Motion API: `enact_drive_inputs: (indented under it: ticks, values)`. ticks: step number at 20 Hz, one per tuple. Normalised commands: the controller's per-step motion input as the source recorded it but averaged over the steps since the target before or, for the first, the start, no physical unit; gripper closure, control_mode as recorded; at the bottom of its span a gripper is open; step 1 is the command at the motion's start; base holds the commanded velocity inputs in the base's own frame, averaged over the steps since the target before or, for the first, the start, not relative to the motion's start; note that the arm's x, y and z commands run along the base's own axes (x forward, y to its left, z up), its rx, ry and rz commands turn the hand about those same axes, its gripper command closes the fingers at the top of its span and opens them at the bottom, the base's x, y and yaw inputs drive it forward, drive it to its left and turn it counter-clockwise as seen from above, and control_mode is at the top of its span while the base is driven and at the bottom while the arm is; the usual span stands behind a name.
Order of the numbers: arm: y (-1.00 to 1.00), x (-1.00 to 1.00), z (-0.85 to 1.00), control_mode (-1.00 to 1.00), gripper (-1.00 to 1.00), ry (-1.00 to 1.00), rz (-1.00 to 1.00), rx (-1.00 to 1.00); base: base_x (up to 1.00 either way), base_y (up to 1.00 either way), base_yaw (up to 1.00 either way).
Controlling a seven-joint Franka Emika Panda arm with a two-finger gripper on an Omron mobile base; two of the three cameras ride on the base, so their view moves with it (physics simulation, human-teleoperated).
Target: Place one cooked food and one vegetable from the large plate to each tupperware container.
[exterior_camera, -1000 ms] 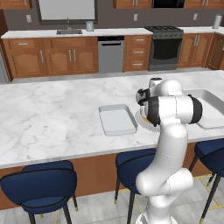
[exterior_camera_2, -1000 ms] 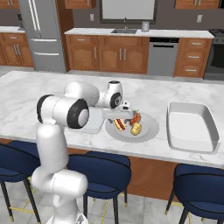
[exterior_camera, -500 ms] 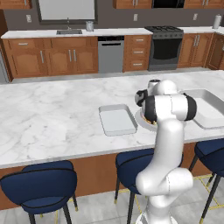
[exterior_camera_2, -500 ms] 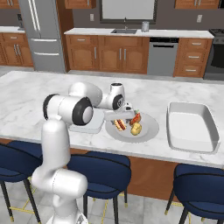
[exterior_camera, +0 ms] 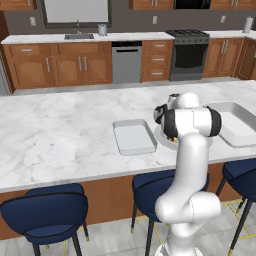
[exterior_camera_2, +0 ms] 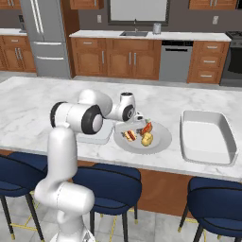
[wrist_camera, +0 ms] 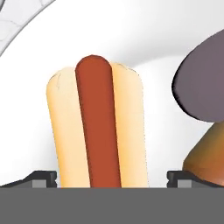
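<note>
Spread wide, the gripper (wrist_camera: pixel 111 178) straddles the hot dog (wrist_camera: pixel 96 127) on the large plate (wrist_camera: pixel 144 33); closing might nudge the brown food (wrist_camera: pixel 205 159) beside it.

1. The arm folds further forward than a second ago, its wrist sinking toward the large plate (exterior_camera_2: pixel 163 142).
2. In the right base view the gripper (exterior_camera_2: pixel 137 124) now hangs lower, just over the hot dog (exterior_camera_2: pixel 129 136).
3. In the left base view the hand sits deeper behind the arm's elbow.
</note>
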Motion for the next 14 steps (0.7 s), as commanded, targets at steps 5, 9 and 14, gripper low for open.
enact_drive_inputs:
  ticks: [5,9,14]
  values:
    - [-0.03,0.2,-0.22,-1.0,-1.0,0.0,0.09,0.0,0.0,0.0,0.0]
    - [-0.04,0.05,-0.13,-1.0,-1.0,0.0,0.07,0.0,0.0,0.0,0.0]
    - [0.0,0.0,-0.11,-1.0,-1.0,0.0,0.01,0.0,0.0,0.0,0.0]
